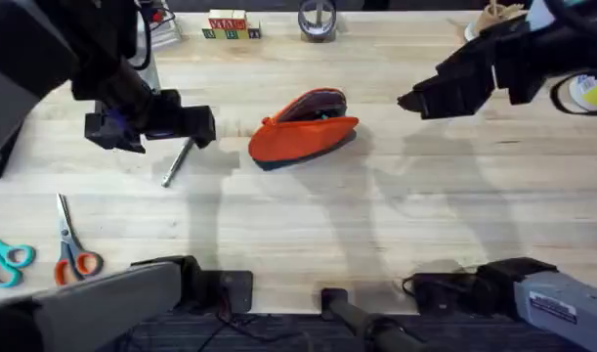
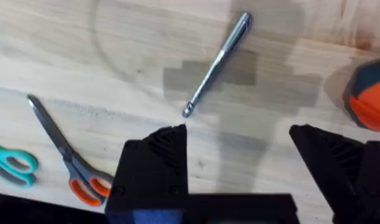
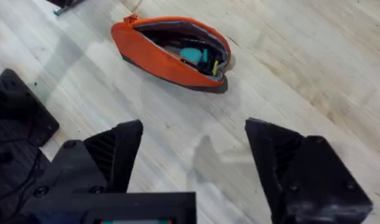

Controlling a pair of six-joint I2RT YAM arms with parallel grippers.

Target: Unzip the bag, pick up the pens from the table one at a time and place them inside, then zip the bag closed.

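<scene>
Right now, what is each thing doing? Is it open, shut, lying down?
Bag: unzipped, gaping open, things inside.
Silver pen: lying flat on the table, not held.
Orange scissors: lying closed.
Teal scissors: lying flat.
Left gripper: fingers open above the pen.
Right gripper: fingers open, empty.

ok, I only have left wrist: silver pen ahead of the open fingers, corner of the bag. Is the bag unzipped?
Observer: Yes. In right wrist, the bag gapes open along its top, with something teal inside.
Operator: Right gripper?
Observer: Overhead, the right gripper hangs right of the bag, apart from it, fingers open.
Operator: Other pens out?
Observer: I see one on the table: the silver pen, left of the bag.
</scene>
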